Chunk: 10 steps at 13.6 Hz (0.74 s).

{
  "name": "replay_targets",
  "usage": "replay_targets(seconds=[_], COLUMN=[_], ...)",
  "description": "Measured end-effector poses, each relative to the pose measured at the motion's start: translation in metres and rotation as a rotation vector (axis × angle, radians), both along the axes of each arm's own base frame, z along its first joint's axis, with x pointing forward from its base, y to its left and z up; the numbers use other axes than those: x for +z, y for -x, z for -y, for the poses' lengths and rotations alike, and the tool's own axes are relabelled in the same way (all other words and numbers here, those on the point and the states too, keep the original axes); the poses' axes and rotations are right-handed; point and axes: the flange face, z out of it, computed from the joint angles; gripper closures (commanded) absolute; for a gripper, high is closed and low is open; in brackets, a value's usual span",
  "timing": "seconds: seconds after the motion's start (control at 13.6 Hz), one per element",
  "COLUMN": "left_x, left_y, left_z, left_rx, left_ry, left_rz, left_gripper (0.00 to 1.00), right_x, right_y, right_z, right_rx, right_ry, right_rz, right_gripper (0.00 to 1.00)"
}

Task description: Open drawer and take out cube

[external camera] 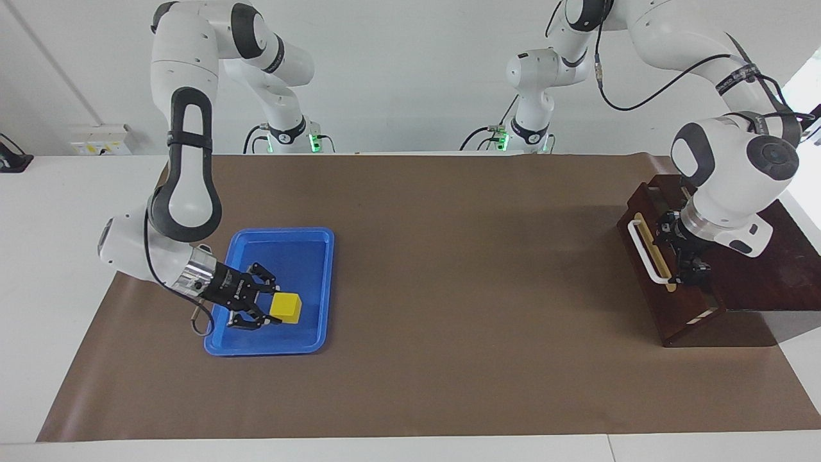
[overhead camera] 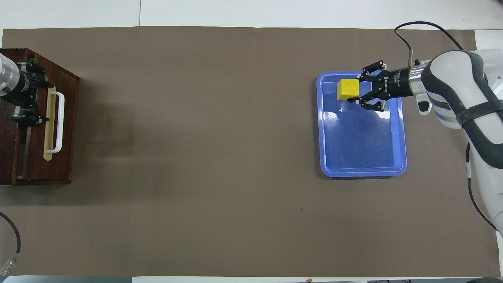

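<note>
The room is bright, and the light falls evenly from above. Soft grey shadows lie on the brown mat (external camera: 449, 289) under the arms. The blue tray (overhead camera: 397, 165) shines a little with glare. A window glows white at one edge. Everything looks sharp.

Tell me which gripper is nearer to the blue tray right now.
Right. The right gripper is over the blue tray, shut on the yellow cube; the left gripper is at the drawer, at the table's other end.
</note>
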Motion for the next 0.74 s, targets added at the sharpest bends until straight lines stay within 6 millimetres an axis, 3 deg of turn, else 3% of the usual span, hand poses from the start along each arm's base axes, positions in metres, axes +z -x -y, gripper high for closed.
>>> replay_targets(seconds=[0.22,0.44,0.59,0.74], left_x=[0.000,0.000,0.008,0.032], left_y=[0.002,0.002,0.006,0.015], left_z=[-0.010,-0.004,0.017,0.041], left_rx=[-0.011,-0.039,-0.081,-0.139], left_ry=[0.009,0.002,0.001,-0.001], left_rz=[0.010,0.003,-0.016,-0.025], left_gripper=[0.00,0.00,0.00,0.00], right_x=[-0.027,-0.033,-0.033,-0.042], right_y=[0.001,0.001,0.002,0.005], right_z=[0.002,0.002,0.001,-0.001], right_rx=[0.044,0.058,0.065,0.084], right_ry=[-0.016,-0.019,-0.019,-0.003], right_rz=[0.024,0.032,0.038,0.062], right_gripper=[1.00,1.00,1.00,1.00])
